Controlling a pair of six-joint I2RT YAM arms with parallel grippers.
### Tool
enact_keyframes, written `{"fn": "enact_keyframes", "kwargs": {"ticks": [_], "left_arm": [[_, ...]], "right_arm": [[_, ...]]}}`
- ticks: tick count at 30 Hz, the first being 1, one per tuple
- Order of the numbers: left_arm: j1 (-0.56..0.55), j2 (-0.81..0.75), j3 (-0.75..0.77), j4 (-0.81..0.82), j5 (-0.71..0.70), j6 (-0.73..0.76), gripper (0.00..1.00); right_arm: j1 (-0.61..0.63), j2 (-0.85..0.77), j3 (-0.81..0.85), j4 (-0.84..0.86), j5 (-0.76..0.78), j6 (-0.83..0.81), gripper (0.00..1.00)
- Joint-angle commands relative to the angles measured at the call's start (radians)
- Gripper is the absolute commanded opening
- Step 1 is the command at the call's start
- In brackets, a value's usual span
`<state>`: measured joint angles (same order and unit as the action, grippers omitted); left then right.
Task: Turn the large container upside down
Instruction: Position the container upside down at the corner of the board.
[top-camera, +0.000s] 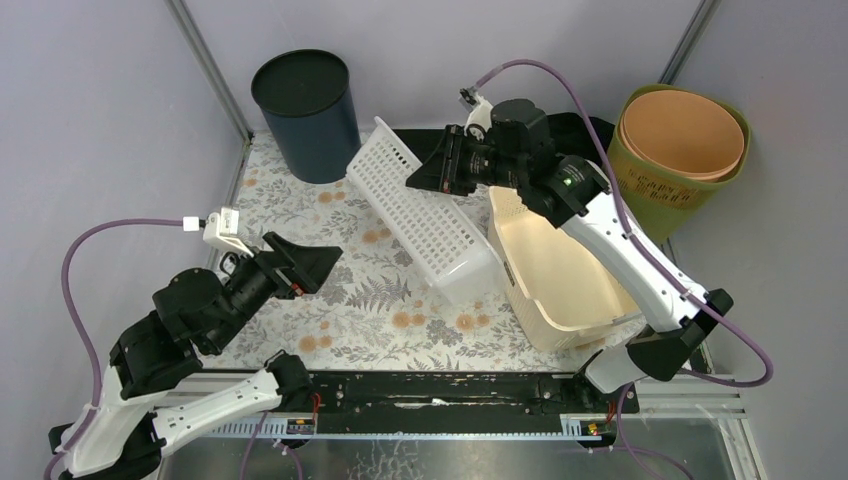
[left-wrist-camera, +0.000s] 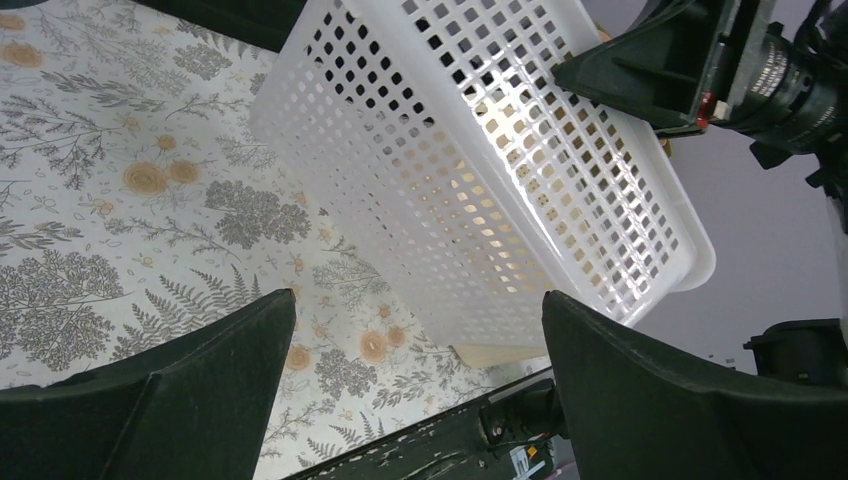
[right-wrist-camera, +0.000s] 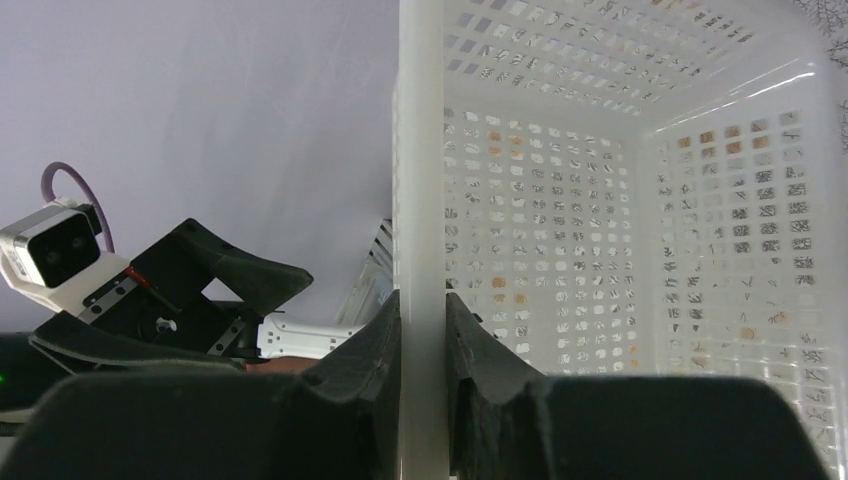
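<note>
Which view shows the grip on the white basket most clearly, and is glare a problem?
Right wrist: right pincer dark, slightly soft, but plainly clamped on the white basket rim; mild glare streak upper right. Left wrist: mesh sharp, backlit; left pincer dark foreground. Top external: even light, sharp.

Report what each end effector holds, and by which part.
The right end effector pinches the white basket by its rim. The left end effector is open and holds nothing.

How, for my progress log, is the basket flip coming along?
Done: the right hand is shut on the wall of the white basket. In hand: the basket is tilted steeply, one end raised. Left: roll it over and set it mouth-down on the table. The left hand is open, touching nothing.
</note>
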<state>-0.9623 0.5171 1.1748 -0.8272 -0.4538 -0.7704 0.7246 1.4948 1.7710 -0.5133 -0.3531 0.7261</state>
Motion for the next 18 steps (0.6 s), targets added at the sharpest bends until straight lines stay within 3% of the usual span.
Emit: {"fn": "enact_keyframes", "kwargs": {"ticks": [1, 11, 18], "left_arm": [[0.001, -0.019, 0.025, -0.002, -0.031, 0.017, 1.0], [0.002, -0.027, 0.029, -0.004, -0.039, 0.017, 1.0], [0.002, -0.024, 0.04, -0.005, -0.04, 0.02, 1.0]], "right_arm": [[0.001, 0.015, 0.072, 0.126, -0.044, 0.044, 0.09], [0.001, 0.009, -0.103, 0.377, -0.088, 0.204, 0.09], [0.001, 0.008, -0.258, 0.646, -0.093, 0.374, 0.09]]}}
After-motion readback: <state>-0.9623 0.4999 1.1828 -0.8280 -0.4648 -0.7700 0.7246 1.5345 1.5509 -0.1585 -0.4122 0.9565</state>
